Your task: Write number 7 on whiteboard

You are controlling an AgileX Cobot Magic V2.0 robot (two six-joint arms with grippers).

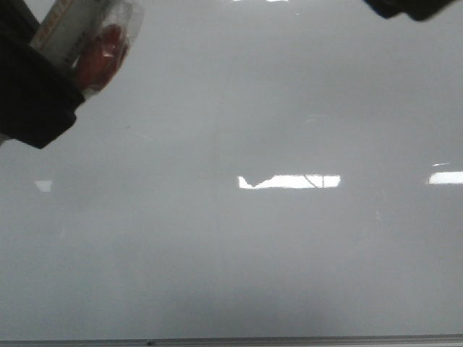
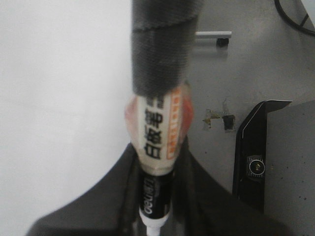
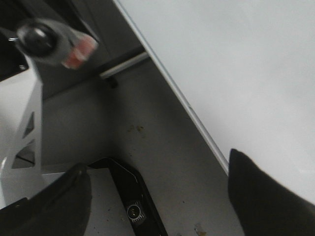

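Nearest you, the whiteboard's [image 1: 231,289] grey edge strip runs along the bottom of the front view, and the glossy face beyond it is bare: no stroke of the 7 shows, only window glare at mid-board. Further up, at the far left corner, your left tool [image 2: 156,216] is closed on a marker [image 2: 156,132], its taped, labelled barrel clamped between the dark jaws so the pen stays rigid for writing. The tip is out of sight, so whether it touches the board is hard to say; it looks lifted. Your right tool [image 3: 157,196] hangs off the board's far right side, jaws wide apart and empty, parked clear of the writing area. The blank centre lies well apart from the marker.
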